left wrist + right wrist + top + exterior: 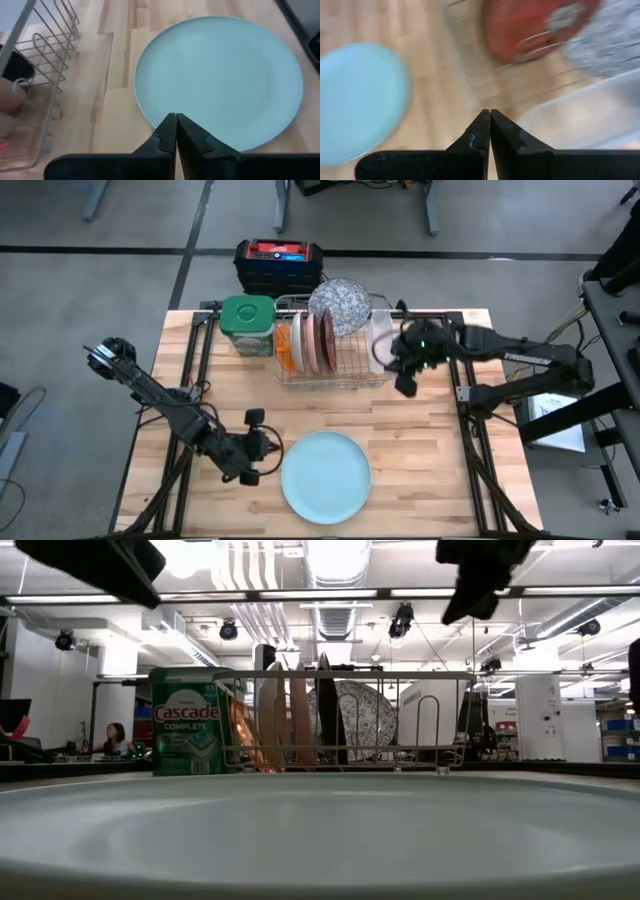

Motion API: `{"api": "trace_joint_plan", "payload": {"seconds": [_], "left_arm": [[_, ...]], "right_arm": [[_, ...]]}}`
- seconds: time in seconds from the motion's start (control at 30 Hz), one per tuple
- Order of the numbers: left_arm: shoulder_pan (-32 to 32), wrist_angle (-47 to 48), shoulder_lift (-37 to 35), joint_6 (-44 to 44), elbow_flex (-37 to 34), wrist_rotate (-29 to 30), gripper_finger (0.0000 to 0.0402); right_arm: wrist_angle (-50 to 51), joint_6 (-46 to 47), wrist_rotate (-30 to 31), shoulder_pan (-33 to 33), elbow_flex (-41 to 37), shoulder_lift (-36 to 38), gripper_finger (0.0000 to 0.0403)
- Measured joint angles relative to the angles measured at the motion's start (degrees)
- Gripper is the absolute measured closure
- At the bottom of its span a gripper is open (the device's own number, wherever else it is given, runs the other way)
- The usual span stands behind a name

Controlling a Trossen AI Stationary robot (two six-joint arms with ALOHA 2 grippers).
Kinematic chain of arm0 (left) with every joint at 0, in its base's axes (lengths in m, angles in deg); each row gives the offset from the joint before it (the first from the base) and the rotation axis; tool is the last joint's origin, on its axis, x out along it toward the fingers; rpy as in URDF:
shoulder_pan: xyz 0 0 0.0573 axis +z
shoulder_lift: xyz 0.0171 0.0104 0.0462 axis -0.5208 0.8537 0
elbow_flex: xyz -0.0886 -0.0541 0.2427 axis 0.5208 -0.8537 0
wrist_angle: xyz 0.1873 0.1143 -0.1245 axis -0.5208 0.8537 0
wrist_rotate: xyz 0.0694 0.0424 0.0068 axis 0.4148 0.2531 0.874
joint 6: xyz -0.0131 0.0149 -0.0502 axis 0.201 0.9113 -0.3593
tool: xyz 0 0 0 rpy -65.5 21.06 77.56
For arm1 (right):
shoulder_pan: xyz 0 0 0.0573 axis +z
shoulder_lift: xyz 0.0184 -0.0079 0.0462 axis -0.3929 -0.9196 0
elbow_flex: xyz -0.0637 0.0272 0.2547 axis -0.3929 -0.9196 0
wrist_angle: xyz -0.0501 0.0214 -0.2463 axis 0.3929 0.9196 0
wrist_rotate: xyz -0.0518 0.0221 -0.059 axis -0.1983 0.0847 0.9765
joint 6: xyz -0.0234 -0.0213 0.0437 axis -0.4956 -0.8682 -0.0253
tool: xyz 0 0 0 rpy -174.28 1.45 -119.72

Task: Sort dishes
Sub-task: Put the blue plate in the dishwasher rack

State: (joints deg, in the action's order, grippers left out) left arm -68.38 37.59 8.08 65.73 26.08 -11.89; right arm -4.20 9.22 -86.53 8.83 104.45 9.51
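Observation:
The large light blue plate [325, 477] lies flat on the table near its near edge and fills the foreground of the low view [320, 830]. The orange [285, 345], pink [308, 343] and dark red [327, 340] plates stand on edge in the wire dish rack [335, 378]. The grey speckled plate [340, 305] leans at the rack's far side. My left gripper [268, 452] is shut in the air above the blue plate's left rim [150, 112]. My right gripper [406, 385] is shut in the air by the rack's right end, holding nothing [490, 112]. My left gripper's shut fingertips [170, 122] stand over the blue plate's left rim [160, 125], slanting down from the table's left. They do not touch it. The plate lies flat on the table.
A green-lidded jar [248, 320] stands left of the rack, and a clear plastic tub [382, 340] sits at the rack's right end beside my right gripper. A black and red case [278, 262] lies beyond the far edge. Bare wood shows right of the blue plate [430, 470].

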Motion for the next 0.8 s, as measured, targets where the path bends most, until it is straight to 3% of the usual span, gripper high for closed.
{"api": "trace_joint_plan", "payload": {"seconds": [0.2,0.4,0.6,0.8], "left_arm": [[-2.5,-2.3,1.5,-4.3,-1.3,-0.6,0.0401],[-5.2,-7.6,9.0,-4.7,-1.0,-0.8,0.0401],[-6.1,-8.6,17.5,-5.7,1.5,-0.8,0.0401],[-6.1,-8.2,22.1,-7.0,2.8,-0.6,0.0401]], "right_arm": [[-5.2,14.6,-2.2,9.8,-9.5,3.9,0.0399],[-12.2,24.5,-2.9,19.9,-18.0,3.4,0.0374],[-21.6,34.9,-2.8,29.1,-22.8,-0.4,0.0334],[-31.8,41.8,0.1,33.8,-24.8,-8.0,0.0289]]}}
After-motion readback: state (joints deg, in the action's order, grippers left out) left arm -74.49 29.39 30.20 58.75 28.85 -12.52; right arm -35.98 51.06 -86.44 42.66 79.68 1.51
